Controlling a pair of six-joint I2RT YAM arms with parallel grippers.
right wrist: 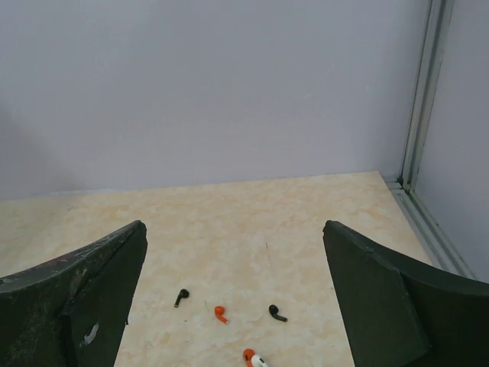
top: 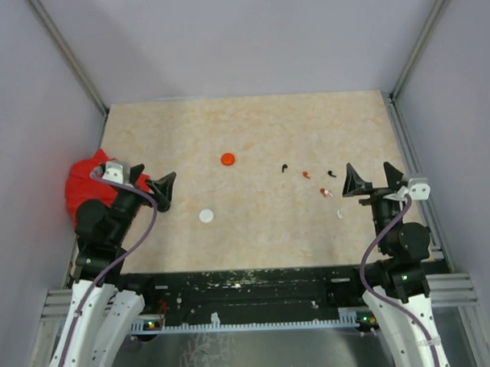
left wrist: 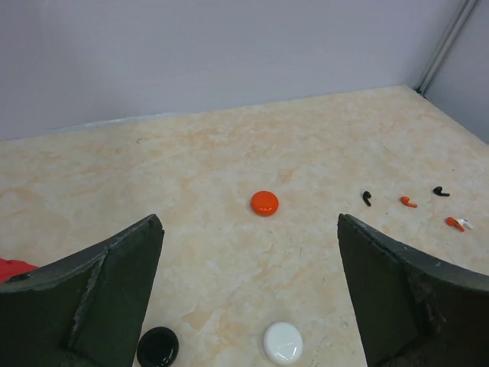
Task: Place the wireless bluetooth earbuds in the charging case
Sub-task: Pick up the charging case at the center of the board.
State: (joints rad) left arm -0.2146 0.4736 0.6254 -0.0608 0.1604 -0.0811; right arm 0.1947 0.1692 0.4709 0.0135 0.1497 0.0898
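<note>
Soft, even light from above fills all three views, keeping the beige table (top: 267,134) bright with only faint shadows, a small glint on the white disc (left wrist: 283,342), crisp wrist views, and a coarser top view where the earbuds (top: 306,175) are mere specks.

No writing, label, brand mark, number or sign can be read anywhere in the three views, on any surface shown

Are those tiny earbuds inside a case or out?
Out. The earbuds lie loose on the table, apart from the orange case and white case.
</note>
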